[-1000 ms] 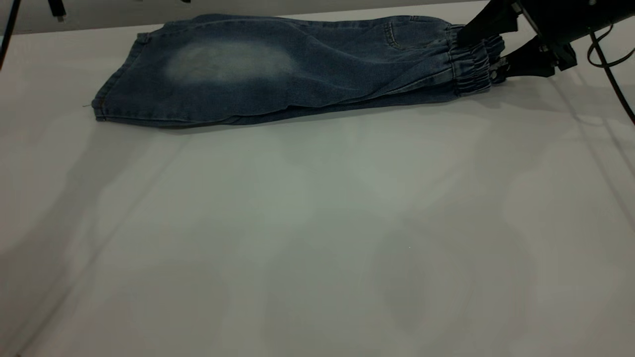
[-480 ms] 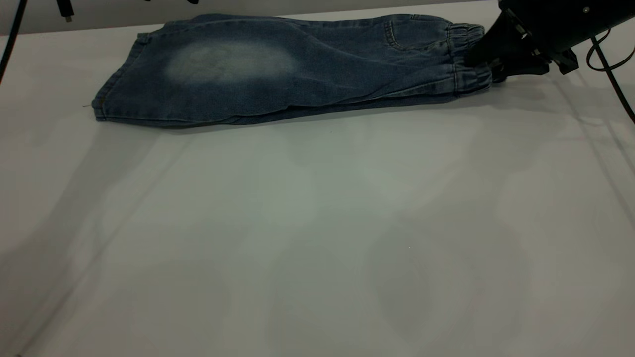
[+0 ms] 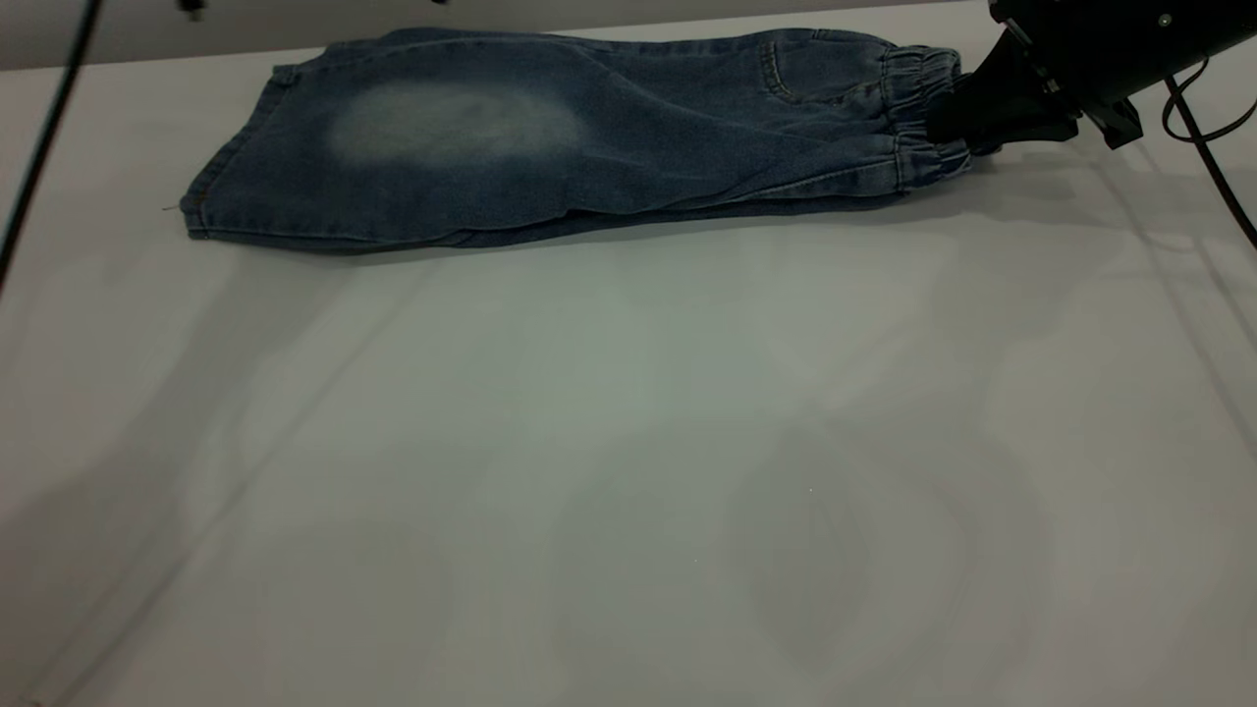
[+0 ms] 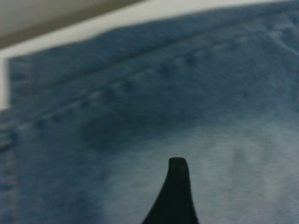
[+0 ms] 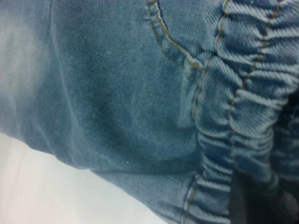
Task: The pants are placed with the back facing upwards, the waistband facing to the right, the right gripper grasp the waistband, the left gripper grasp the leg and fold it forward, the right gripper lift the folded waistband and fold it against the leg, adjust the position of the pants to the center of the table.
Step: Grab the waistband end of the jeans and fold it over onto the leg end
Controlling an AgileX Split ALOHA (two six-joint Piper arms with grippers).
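So the pants [image 3: 550, 137] are folded in half lengthwise and lie flat at the far side of the table [image 3: 628, 442], nowhere near the middle. The right gripper [image 3: 957, 113] has its fingers clamped on the waistband [image 3: 923, 108], right at the end nearest it, and the rest of the denim stretches away from it toward the hem. In its wrist view the ruched band [image 5: 233, 116] fills the right side of the frame up close, so the grab looks solid. Makes sense to pinch there, since that end has to be lifted and laid over the leg next. The left gripper [image 4: 174, 196] hangs just above the faded patch [image 4: 224, 177] at the far end from the right one. Only one fingertip shows, so I can't tell if it's wide or narrow.
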